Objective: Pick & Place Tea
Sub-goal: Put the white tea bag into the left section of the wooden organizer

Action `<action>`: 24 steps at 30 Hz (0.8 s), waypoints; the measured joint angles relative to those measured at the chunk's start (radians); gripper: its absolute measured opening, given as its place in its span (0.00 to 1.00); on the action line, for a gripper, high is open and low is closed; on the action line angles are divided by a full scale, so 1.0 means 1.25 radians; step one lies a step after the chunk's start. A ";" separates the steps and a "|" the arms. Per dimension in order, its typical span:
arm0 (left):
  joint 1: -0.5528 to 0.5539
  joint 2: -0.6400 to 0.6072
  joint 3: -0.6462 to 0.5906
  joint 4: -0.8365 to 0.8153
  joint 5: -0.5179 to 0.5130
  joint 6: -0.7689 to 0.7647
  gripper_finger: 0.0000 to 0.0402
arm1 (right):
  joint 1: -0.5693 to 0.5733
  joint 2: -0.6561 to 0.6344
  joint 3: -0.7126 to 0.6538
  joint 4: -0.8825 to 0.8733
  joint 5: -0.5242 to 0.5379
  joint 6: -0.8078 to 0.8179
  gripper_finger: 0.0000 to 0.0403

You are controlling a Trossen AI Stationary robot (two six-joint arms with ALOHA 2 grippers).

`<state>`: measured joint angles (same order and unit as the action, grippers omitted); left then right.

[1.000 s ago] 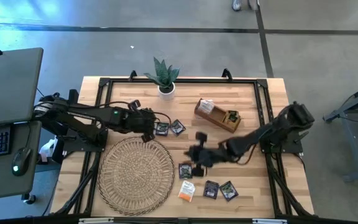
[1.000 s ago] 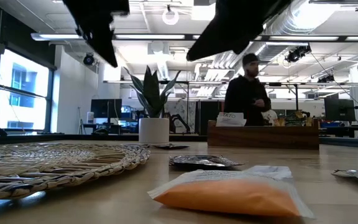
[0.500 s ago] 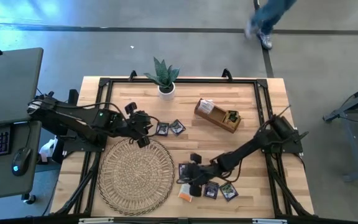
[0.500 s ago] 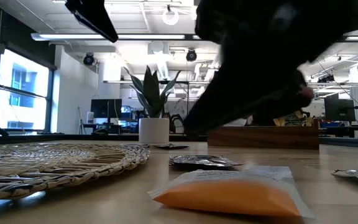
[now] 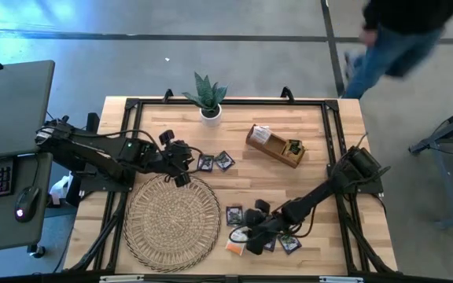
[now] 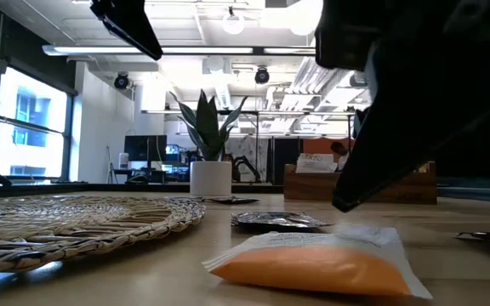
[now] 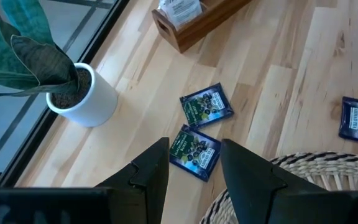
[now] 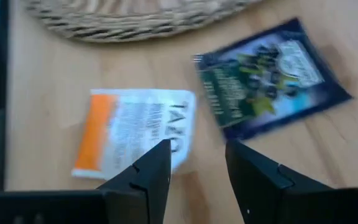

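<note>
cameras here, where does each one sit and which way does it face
High view: above the table, straight down; both arms, woven mat.
Low view: table height, level across; orange sachet, right arm's dark bulk above.
Left wrist: left gripper open over two dark sachets, plant pot.
Right wrist: right gripper open over the orange sachet, shared with low view.

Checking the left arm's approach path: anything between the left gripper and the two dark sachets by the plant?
Nothing. In the left wrist view the open left gripper hangs right over the nearer dark sachet; the second sachet lies beyond it on bare wood.

A robotics lab: exposed ceiling ducts (image 6: 253,81), monitors (image 6: 147,147) on benches, concrete floor (image 5: 211,20).
</note>
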<state>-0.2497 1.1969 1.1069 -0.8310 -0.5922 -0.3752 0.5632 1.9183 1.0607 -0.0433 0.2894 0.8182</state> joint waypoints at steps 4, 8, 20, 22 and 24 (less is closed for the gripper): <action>0.000 0.000 0.000 0.000 0.000 0.000 0.36 | 0.000 0.001 -0.002 0.015 0.006 0.034 0.37; 0.000 0.000 0.000 0.000 0.000 0.001 0.36 | 0.007 0.007 -0.002 0.016 0.006 0.064 0.37; 0.000 0.000 0.000 -0.002 -0.001 0.003 0.36 | 0.029 0.084 0.002 0.080 0.018 0.104 0.37; 0.000 0.000 0.000 -0.002 -0.001 0.003 0.36 | 0.035 0.086 0.002 0.079 0.032 0.070 0.35; 0.000 0.000 0.000 -0.002 -0.002 0.003 0.36 | 0.040 0.087 0.002 0.076 0.038 0.032 0.31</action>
<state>-0.2493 1.1969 1.1069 -0.8330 -0.5945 -0.3714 0.6128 2.0266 1.0627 0.0518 0.3375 0.8584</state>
